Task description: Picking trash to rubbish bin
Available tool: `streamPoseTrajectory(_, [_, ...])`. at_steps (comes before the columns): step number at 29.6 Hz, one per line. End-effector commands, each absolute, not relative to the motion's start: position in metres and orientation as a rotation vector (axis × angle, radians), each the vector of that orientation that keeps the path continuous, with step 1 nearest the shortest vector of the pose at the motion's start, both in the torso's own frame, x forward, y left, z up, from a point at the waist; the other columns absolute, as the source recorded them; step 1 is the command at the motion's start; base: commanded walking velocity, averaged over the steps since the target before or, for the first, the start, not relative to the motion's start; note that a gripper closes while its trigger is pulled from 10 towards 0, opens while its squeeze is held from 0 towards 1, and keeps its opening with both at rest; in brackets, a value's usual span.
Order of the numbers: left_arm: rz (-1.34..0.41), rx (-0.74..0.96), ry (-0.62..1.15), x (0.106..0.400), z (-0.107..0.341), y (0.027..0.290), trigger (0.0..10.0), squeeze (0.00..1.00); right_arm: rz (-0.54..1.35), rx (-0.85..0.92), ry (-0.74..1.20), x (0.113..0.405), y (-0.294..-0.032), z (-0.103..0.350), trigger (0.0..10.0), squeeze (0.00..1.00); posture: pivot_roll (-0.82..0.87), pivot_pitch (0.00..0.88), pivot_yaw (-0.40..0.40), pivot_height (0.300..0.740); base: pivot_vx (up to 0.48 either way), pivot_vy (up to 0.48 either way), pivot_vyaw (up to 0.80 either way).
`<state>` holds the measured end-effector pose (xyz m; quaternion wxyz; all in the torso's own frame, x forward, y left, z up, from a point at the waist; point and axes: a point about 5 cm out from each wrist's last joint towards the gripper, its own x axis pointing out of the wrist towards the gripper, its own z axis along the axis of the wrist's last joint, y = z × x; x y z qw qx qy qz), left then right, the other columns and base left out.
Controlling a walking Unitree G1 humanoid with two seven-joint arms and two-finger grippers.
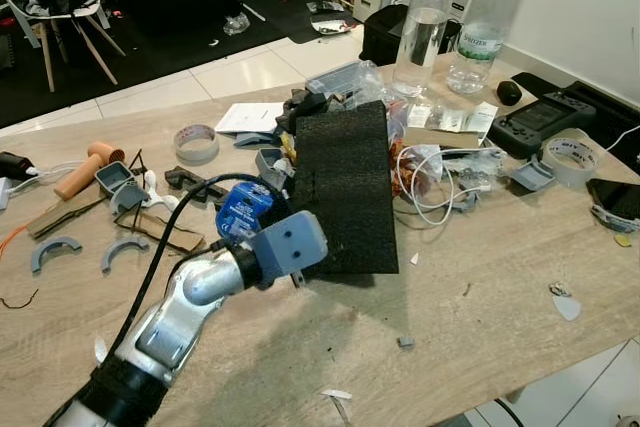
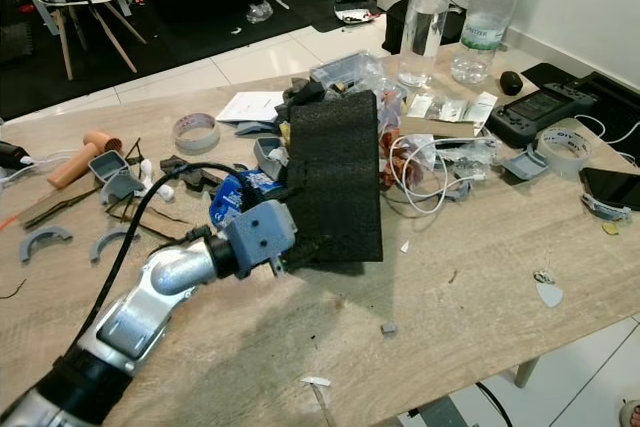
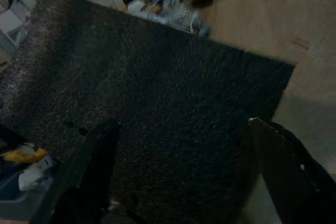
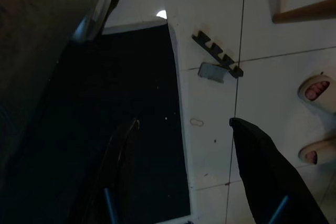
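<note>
In the left eye view, the silver left arm rises from the lower left corner, and its left gripper (image 1: pixel 305 269) meets the near edge of a black foam sheet (image 1: pixel 345 187). The sheet stands tilted up off the wooden counter (image 1: pixel 480 277), its near lower edge at the gripper and its far edge leaning over a heap of clutter. Behind it stand two clear bottles (image 1: pixel 424 27); a roll of tape (image 1: pixel 196 143) lies to the left and a second roll (image 1: pixel 572 159) far right, beside a black handheld console (image 1: pixel 540 119). White cable (image 1: pixel 430 202) coils just right of the foam.

The right eye view gives the same scene; a small grey scrap (image 2: pixel 388 328) lies on the bare wood near the counter's front edge.

In the left wrist view, the foam sheet (image 3: pixel 157 108) spreads across the frame, with the two black fingers (image 3: pixel 92 166) set wide apart at its near edge; whether they pinch it I cannot tell.

In the right wrist view, the right gripper (image 4: pixel 184 171) hangs over pale floor tiles (image 4: pixel 210 35) and a dark mat (image 4: pixel 105 119), fingers spread and holding nothing. A person's sandalled feet (image 4: pixel 317 90) stand nearby.
</note>
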<state>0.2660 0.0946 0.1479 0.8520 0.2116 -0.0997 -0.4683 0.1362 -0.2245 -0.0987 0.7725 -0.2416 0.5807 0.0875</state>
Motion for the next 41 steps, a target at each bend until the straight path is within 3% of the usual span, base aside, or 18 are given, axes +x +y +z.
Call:
streamPoseTrajectory(1, [-0.978,0.422,-0.196,0.265,0.151,0.108,10.0,0.23,0.191,-0.518,1.267,0.133,-0.225,-0.099,10.0,0.00,-0.07,0.064,0.039,0.740,0.000,0.000,0.00])
streamPoseTrajectory(2, [-0.996,0.386,-0.159,0.259,0.151,0.123,10.0,0.00,0.190,-0.519,1.267,0.133,-0.226,-0.099,10.0,0.00,-0.07,0.063,0.037,0.740,0.000,0.000,0.00])
streamPoseTrajectory(7, [-1.096,0.366,-0.040,0.238,0.139,0.141,10.0,0.00,0.198,-0.527,1.269,0.133,-0.226,-0.100,10.0,0.00,-0.06,0.069,0.030,0.740,0.000,0.000,0.00])
streamPoseTrajectory(13, [-1.160,0.363,0.019,0.221,0.121,0.128,10.0,0.00,0.205,-0.536,1.269,0.132,-0.225,-0.100,10.0,0.00,-0.06,0.070,0.028,0.740,0.000,0.000,0.00])
streamPoseTrajectory(23, [-0.989,0.402,-0.040,0.225,0.099,0.112,10.0,0.00,0.209,-0.536,1.267,0.133,-0.222,-0.100,10.0,0.00,-0.06,0.073,0.028,0.740,0.000,0.000,0.00])
streamPoseTrajectory(41, [-0.852,0.476,-0.106,0.218,0.082,0.099,10.0,0.00,0.212,-0.552,1.269,0.132,-0.228,-0.099,10.0,0.00,-0.06,0.063,0.026,0.740,0.000,0.000,0.00])
